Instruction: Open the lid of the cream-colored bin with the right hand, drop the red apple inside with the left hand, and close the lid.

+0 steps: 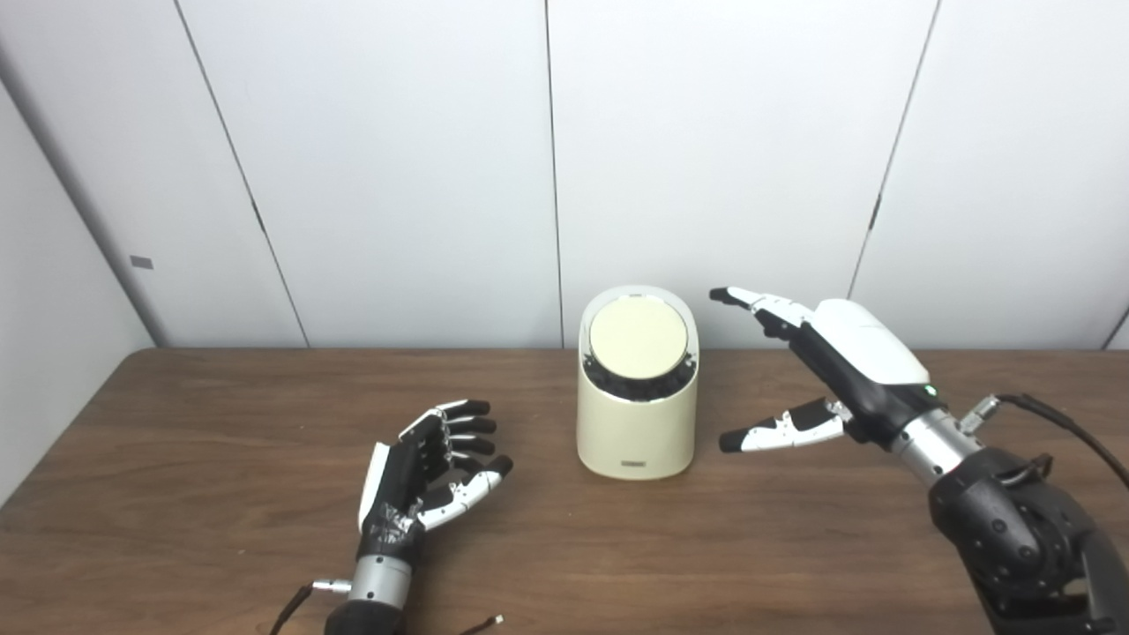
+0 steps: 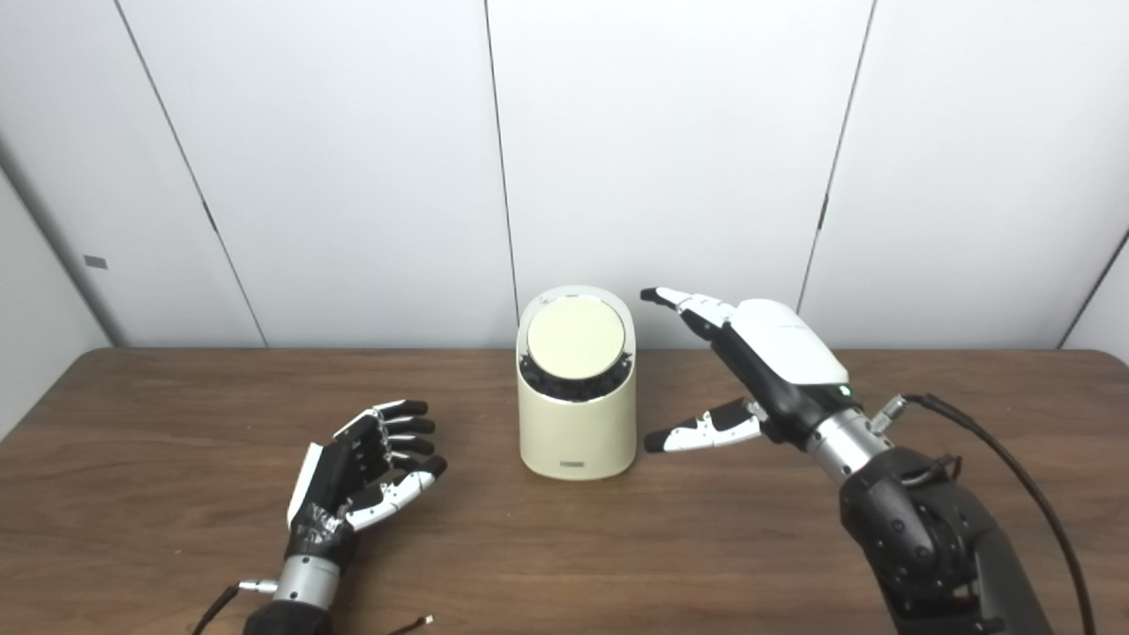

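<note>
The fingers (image 1: 766,304) of the right hand (image 1: 842,362) are held spread and extended, with nothing between them and the thumb, just beside the upper right of the cream-colored bin (image 1: 637,423); the left hand (image 1: 423,472) is held with its palm turned sideways toward the bin above the table (image 1: 220,529), loosely curled and likewise empty. The bin is stood at mid-table, between the hands, its round lid (image 1: 638,337) lying closed and tilted toward the cameras. No red apple is seen in either view, so the drop cannot be prepared from what is shown; that is judged the main risk. A second risk is judged to lie in the bin itself: its smooth, glossy, rounded plastic shell appears light, and it could be pushed back or tipped if the lid were pressed off-centre by hard fingertips. The lid is matte and flat, ringed by a dark recess, offering little edge to be caught. The table is dark wood-grain laminate, apparently slick.
</note>
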